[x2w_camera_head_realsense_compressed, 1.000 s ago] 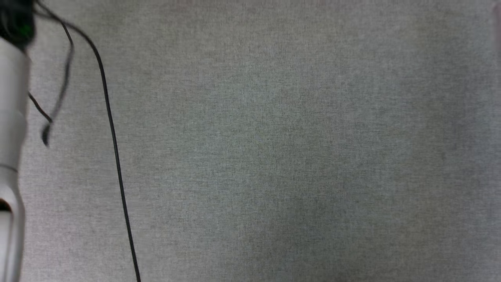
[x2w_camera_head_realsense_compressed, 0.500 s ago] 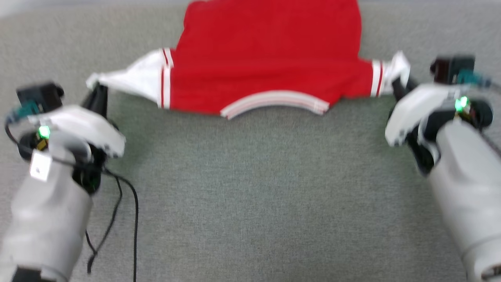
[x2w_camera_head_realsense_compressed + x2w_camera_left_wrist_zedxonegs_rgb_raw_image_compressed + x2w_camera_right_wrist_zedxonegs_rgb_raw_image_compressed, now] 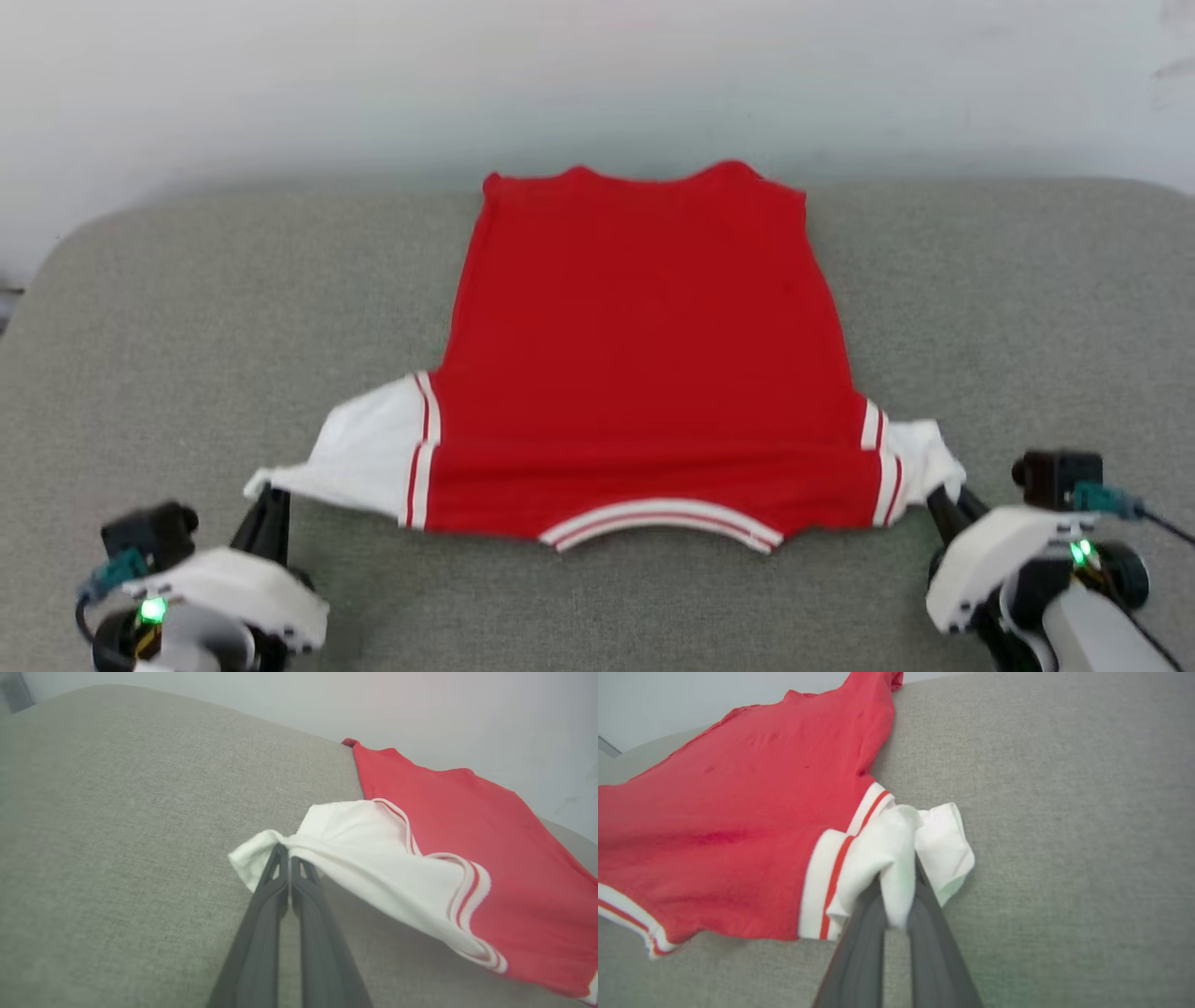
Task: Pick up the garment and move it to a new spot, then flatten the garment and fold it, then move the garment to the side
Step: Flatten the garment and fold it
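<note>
Garment (image 3: 644,373): flat, frame centre.
Left gripper (image 3: 268,499): lower left, fingers pinching it.
Right gripper (image 3: 945,504): lower right, fingers pinching it.

You have a grey woven upholstered surface (image 3: 168,308), rounded at both far corners, its weave even throughout. Behind its far edge you have a pale, plain wall (image 3: 597,75), with a faint smudge (image 3: 1178,23) at its upper right in the head view.
</note>
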Motion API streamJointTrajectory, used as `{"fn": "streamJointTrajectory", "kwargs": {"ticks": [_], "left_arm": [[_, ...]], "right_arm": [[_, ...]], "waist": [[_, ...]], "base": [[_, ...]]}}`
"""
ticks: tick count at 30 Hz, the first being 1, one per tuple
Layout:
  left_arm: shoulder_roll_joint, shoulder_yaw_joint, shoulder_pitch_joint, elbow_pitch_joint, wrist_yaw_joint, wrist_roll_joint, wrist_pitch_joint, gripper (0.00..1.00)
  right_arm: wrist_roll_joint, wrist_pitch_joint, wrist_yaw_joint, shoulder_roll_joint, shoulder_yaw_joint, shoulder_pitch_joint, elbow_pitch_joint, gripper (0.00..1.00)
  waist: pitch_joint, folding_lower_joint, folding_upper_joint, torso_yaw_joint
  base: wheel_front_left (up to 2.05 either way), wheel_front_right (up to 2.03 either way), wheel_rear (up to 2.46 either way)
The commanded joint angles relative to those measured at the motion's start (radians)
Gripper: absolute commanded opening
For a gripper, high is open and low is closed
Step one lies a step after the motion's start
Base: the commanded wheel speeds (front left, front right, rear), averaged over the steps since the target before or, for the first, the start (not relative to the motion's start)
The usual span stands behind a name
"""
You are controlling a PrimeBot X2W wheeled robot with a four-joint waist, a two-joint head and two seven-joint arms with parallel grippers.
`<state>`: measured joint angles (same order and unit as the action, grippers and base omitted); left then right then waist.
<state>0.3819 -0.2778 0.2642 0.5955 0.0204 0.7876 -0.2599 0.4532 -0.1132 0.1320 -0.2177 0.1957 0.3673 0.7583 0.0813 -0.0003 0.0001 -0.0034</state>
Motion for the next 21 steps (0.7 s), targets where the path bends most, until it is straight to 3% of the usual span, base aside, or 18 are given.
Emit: {"fn": "streamJointTrajectory", "kwargs": {"ticks": [1,8,16,17,18,19,20,21], "left_arm": [[0.016,0.020,-0.064,-0.048,-0.030,-0.006,-0.007,0.00],[0.019,0.025,-0.321,-0.278,-0.141,0.007,0.019,0.00],[0.037,0.014,-0.464,-0.442,-0.218,-0.005,0.057,0.00],[0.036,0.006,-0.467,-0.456,-0.220,-0.009,0.062,0.00],[0.036,0.001,-0.466,-0.469,-0.223,-0.016,0.061,0.00],[0.039,-0.006,-0.463,-0.478,-0.225,-0.022,0.065,0.00],[0.038,-0.011,-0.458,-0.489,-0.225,-0.025,0.066,0.00],[0.040,-0.017,-0.450,-0.495,-0.225,-0.034,0.068,0.00]], "right_arm": [[-0.005,0.013,-0.002,-0.020,-0.026,-0.067,-0.043,0.00],[-0.100,0.131,-0.003,-0.012,-0.156,-0.355,-0.300,0.00],[-0.205,0.277,-0.003,0.097,-0.268,-0.582,-0.539,0.00],[-0.212,0.287,-0.002,0.104,-0.274,-0.591,-0.559,0.11],[-0.210,0.297,-0.002,0.112,-0.276,-0.598,-0.574,0.36],[-0.206,0.307,-0.002,0.119,-0.274,-0.603,-0.586,0.86],[-0.207,0.308,-0.002,0.122,-0.274,-0.601,-0.600,1.00],[-0.198,0.309,-0.002,0.125,-0.280,-0.593,-0.614,1.00]], "waist": [[-0.049,0.0003,-0.0001,-0.002],[-0.107,0.0003,-0.0001,0.017],[-0.124,0.0003,-0.0001,0.036],[-0.123,0.0003,-0.0001,0.040],[-0.123,0.0003,-0.0001,0.042],[-0.123,0.0003,-0.0001,0.045],[-0.122,0.0003,-0.0001,0.048],[-0.119,0.0003,-0.0001,0.052]], "base": [[0.00,0.00,0.00],[0.00,0.00,0.00],[0.00,0.00,0.00],[0.00,0.00,0.00],[0.00,0.00,0.00],[0.00,0.00,0.00],[0.00,0.00,0.00],[0.00,0.00,0.00]]}}
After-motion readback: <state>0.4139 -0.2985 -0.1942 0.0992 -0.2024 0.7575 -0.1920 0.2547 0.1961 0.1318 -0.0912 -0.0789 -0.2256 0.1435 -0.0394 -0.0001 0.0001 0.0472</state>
